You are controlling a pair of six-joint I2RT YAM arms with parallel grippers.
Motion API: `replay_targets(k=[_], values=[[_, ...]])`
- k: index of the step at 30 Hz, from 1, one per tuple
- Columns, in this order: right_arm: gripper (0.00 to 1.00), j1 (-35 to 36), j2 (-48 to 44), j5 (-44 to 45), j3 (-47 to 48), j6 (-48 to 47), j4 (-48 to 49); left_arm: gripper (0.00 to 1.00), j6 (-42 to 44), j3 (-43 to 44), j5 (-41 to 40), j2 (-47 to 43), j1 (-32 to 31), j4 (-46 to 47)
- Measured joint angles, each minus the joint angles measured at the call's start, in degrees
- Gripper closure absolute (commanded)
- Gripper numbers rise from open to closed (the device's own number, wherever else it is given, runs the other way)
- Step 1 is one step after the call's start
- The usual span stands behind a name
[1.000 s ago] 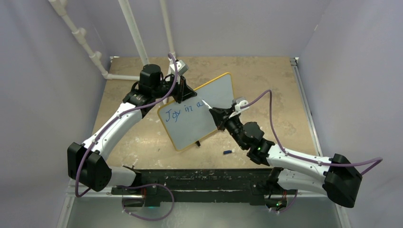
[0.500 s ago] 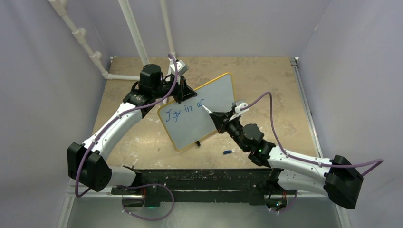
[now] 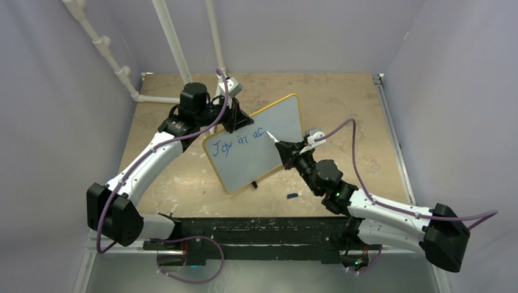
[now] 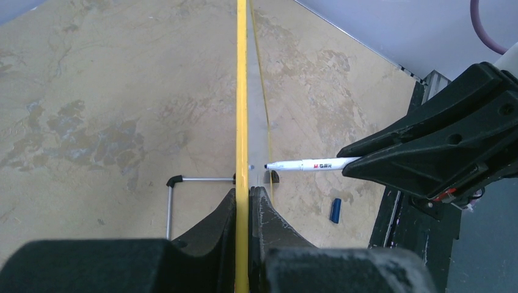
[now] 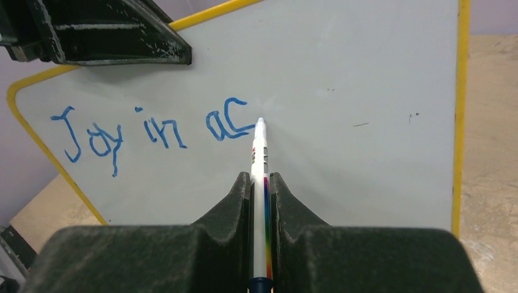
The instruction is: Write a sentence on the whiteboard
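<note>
The marker (image 5: 259,155) moved right, sentence (image 5: 153,131) "Joy in ac", right hand (image 5: 261,179) pinching marker, left hand (image 4: 243,196) pinching whiteboard (image 5: 366,91).

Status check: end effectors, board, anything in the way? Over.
Left end effector shut on whiteboard rim. Right end effector shut on marker, tip at the c; sentence reads Joy in ac. Cap on table, clear of the arms.

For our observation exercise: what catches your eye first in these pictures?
The yellow-rimmed whiteboard stands tilted at the middle of the table, with blue writing, "Joy in ac", across its upper part. A white marker, gripped in the right arm's jaws, has its tip at the last letter, while the left arm's jaws clamp the board's edge.
</note>
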Motion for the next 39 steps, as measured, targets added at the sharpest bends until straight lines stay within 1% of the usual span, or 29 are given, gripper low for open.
replay_targets(k=[8, 22, 34, 39], values=[[1.0, 0.0, -1.6, 0.2, 0.3, -1.1, 0.2, 1.0, 0.0, 0.0, 0.1, 0.0, 0.0, 0.0], [1.0, 0.0, 2.2, -1.0, 4.5, -4.4, 3.2, 1.0, 0.0, 0.0, 0.1, 0.0, 0.0, 0.0], [1.0, 0.0, 3.4, 0.2, 4.5, -3.9, 3.0, 1.0, 0.0, 0.0, 0.1, 0.0, 0.0, 0.0], [1.0, 0.0, 2.6, 0.7, 2.5, -2.6, 2.4, 1.0, 0.0, 0.0, 0.1, 0.0, 0.0, 0.0]])
